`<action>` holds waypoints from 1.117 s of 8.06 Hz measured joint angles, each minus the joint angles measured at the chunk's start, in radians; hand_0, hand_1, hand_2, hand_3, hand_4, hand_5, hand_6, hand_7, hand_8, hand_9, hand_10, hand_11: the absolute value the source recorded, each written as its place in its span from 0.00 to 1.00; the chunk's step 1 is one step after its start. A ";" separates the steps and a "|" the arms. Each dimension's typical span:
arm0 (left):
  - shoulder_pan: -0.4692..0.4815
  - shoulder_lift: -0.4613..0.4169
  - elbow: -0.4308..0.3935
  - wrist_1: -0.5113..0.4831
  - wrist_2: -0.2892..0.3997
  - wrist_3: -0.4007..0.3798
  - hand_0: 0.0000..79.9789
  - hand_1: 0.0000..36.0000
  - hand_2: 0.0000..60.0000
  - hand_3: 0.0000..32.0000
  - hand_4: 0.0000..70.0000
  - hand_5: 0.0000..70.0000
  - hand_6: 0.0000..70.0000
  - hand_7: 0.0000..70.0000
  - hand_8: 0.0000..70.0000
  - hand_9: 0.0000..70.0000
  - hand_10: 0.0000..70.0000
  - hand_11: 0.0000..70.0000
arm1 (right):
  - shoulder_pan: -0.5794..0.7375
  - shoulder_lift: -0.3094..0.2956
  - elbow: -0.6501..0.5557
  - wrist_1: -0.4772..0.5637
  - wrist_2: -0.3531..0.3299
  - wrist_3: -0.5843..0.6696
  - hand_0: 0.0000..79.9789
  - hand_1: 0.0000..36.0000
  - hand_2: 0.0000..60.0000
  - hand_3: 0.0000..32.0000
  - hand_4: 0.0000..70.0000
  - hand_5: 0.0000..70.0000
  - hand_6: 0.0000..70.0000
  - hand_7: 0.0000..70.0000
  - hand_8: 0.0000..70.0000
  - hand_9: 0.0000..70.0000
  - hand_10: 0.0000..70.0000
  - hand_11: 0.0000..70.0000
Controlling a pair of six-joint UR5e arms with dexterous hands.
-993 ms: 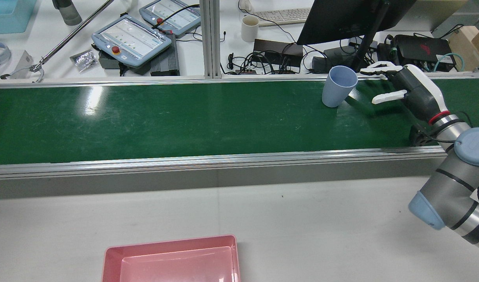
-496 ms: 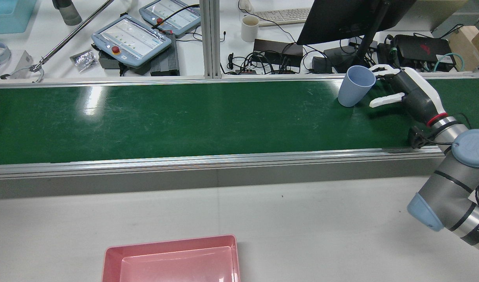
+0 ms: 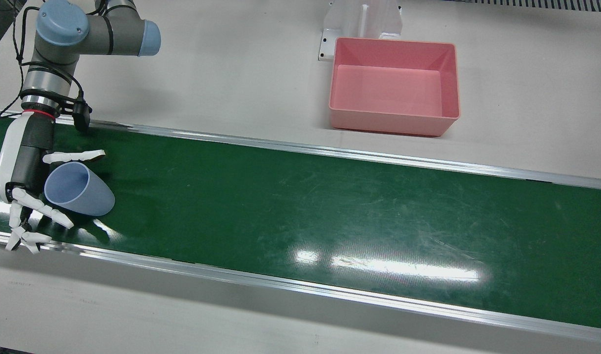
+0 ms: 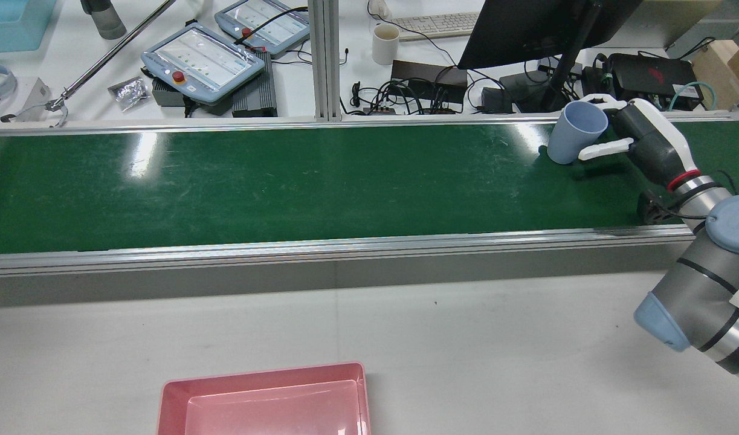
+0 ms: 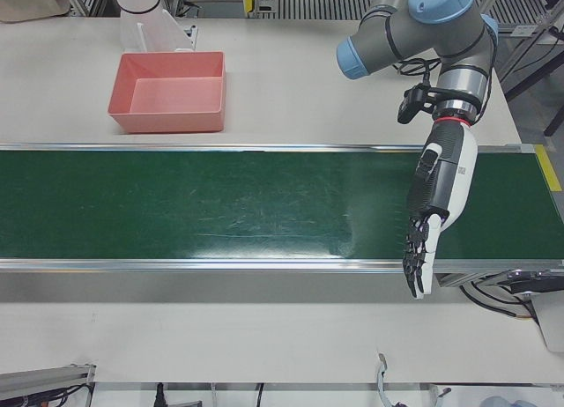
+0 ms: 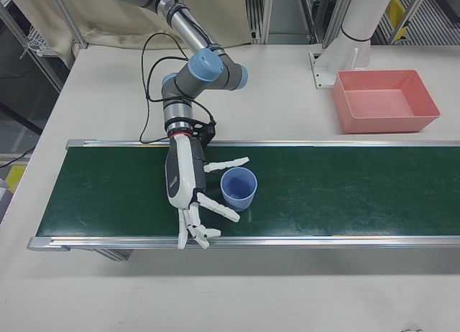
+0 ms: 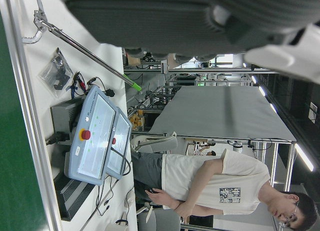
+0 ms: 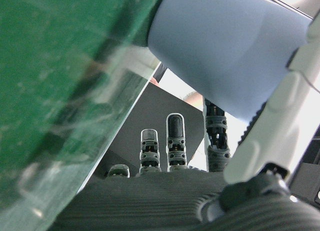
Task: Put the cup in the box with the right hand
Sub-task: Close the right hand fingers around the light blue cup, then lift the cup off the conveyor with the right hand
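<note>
A light blue cup (image 3: 79, 189) (image 4: 574, 139) (image 6: 238, 188) stands upright on the green belt (image 3: 329, 196). My right hand (image 3: 30, 196) (image 4: 623, 130) (image 6: 190, 195) is open around it, thumb on one side and fingers spread on the other; the right hand view shows the cup (image 8: 225, 56) close before the palm. The pink box (image 3: 393, 123) (image 4: 260, 370) (image 6: 388, 123) sits empty on the white table beyond the belt. My left hand (image 5: 432, 213) hangs open over the belt's far end, fingers straight, holding nothing.
Aluminium rails edge the belt (image 4: 284, 175). Behind it are teach pendants (image 4: 203, 57), a white mug (image 4: 385, 43), cables and a monitor (image 4: 526, 27). A white bracket (image 3: 361, 17) stands by the box. A person (image 7: 215, 183) shows in the left hand view.
The cup has travelled along the belt toward my right hand and now sits between thumb and fingers. The hand has barely shifted and stays open.
</note>
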 measured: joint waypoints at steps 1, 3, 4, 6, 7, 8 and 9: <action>0.000 0.000 0.000 -0.001 0.000 0.000 0.00 0.00 0.00 0.00 0.00 0.00 0.00 0.00 0.00 0.00 0.00 0.00 | 0.014 -0.002 0.001 -0.002 0.001 -0.001 0.58 0.06 0.05 0.00 1.00 0.01 0.16 0.73 0.16 0.31 0.01 0.01; 0.000 0.000 0.000 -0.001 0.000 0.000 0.00 0.00 0.00 0.00 0.00 0.00 0.00 0.00 0.00 0.00 0.00 0.00 | 0.032 -0.006 0.002 -0.040 0.002 -0.003 0.57 0.06 0.30 0.00 1.00 0.00 0.18 0.85 0.14 0.30 0.04 0.03; 0.000 0.000 0.000 -0.001 0.000 0.000 0.00 0.00 0.00 0.00 0.00 0.00 0.00 0.00 0.00 0.00 0.00 0.00 | 0.038 -0.006 0.002 -0.057 0.003 -0.009 0.58 0.10 0.30 0.00 1.00 0.00 0.18 0.87 0.14 0.31 0.05 0.04; 0.000 0.000 0.000 -0.001 0.000 0.000 0.00 0.00 0.00 0.00 0.00 0.00 0.00 0.00 0.00 0.00 0.00 0.00 | 0.060 -0.007 0.008 -0.068 0.004 -0.024 0.59 0.27 0.50 0.00 1.00 0.00 0.19 0.85 0.15 0.33 0.06 0.08; 0.000 0.000 0.000 -0.001 0.000 0.000 0.00 0.00 0.00 0.00 0.00 0.00 0.00 0.00 0.00 0.00 0.00 0.00 | 0.078 -0.008 0.020 -0.068 0.005 -0.037 0.60 0.32 0.58 0.00 1.00 0.00 0.18 0.81 0.16 0.33 0.07 0.09; 0.000 0.000 0.000 -0.001 0.000 0.000 0.00 0.00 0.00 0.00 0.00 0.00 0.00 0.00 0.00 0.00 0.00 0.00 | 0.092 -0.009 0.038 -0.068 0.005 -0.048 0.60 0.31 0.56 0.00 1.00 0.00 0.18 0.79 0.16 0.33 0.08 0.10; 0.000 0.000 0.000 -0.001 0.000 0.000 0.00 0.00 0.00 0.00 0.00 0.00 0.00 0.00 0.00 0.00 0.00 0.00 | 0.098 -0.021 0.072 -0.069 0.005 -0.054 0.60 0.29 0.53 0.00 1.00 0.00 0.17 0.77 0.15 0.33 0.08 0.10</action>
